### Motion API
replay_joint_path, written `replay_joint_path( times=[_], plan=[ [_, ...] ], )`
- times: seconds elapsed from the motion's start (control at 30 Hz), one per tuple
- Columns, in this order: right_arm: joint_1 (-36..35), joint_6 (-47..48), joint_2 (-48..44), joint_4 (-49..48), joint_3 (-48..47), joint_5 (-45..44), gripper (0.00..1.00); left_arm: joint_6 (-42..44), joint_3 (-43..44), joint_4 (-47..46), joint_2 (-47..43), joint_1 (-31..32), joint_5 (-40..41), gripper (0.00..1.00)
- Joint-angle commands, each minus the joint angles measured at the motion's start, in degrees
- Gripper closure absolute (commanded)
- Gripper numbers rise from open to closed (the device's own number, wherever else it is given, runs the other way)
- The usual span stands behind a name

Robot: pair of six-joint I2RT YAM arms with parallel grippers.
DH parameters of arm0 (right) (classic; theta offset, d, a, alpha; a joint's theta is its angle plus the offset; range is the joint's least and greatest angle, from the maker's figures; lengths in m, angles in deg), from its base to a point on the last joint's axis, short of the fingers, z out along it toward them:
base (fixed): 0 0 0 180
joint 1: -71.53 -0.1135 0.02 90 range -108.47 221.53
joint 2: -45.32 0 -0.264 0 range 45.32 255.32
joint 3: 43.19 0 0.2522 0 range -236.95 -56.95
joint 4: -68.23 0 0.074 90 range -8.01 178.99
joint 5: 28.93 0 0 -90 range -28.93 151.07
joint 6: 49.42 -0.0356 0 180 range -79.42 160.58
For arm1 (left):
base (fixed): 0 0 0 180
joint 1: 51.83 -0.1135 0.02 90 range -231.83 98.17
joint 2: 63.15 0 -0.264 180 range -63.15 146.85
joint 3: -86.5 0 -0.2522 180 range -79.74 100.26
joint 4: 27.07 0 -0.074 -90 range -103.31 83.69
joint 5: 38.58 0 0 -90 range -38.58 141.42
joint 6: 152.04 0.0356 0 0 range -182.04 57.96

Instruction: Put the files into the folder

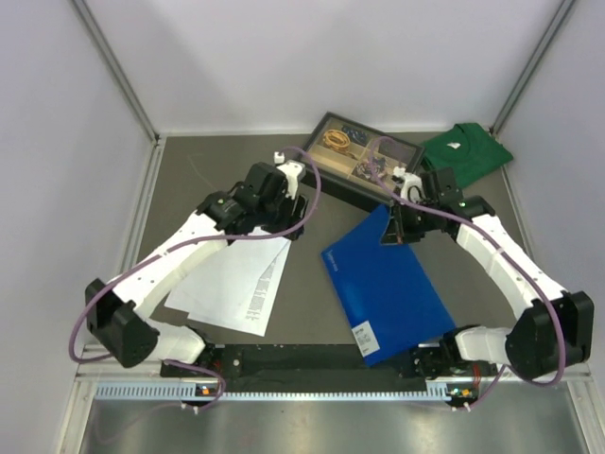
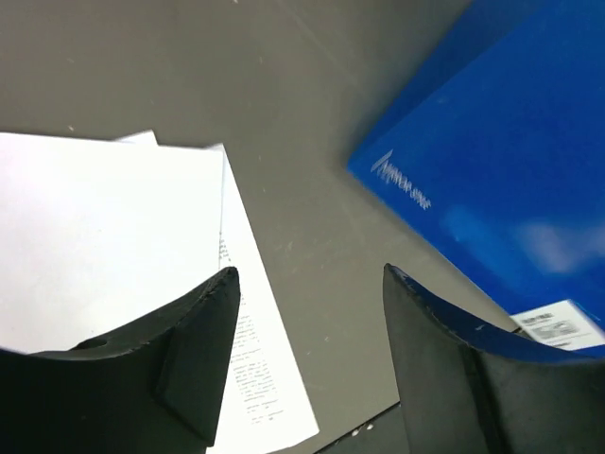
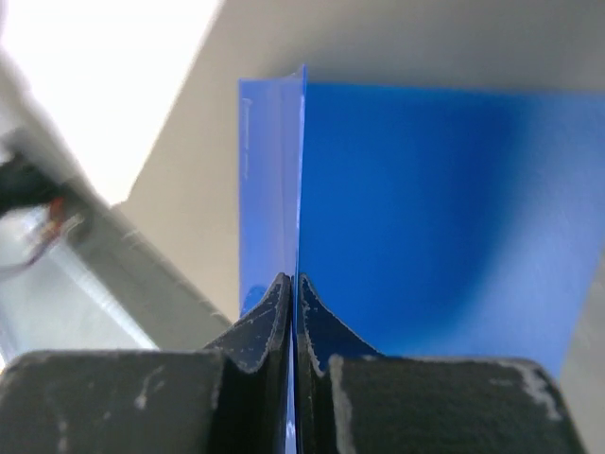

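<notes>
Blue plastic sits pinched tight in the right gripper (image 3: 295,284), apparently to peel open the far cover edge of the folder (image 1: 388,288), while the left gripper (image 2: 310,276) hangs released over the files (image 1: 232,284) lying just left of it.

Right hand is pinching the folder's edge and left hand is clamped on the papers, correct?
No. The left wrist view shows the left hand open, gripping nothing, over the papers. The right hand does pinch the edge of the folder.
</notes>
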Motion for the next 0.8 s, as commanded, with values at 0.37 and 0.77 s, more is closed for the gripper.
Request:
replay_joint_path(
  times=[0.37,0.77],
  plan=[
    [-1.35,-7.59,-3.1,29.4,-20.97,-51.92,1.0,-33.44,-25.78,-39.6,-3.75,5.21,-11.51,0.42],
    [-3.55,-12.06,-2.21,29.06,-19.31,-53.62,1.0,-38.54,-5.41,-46.38,27.89,20.51,-9.4,0.58]
  ],
)
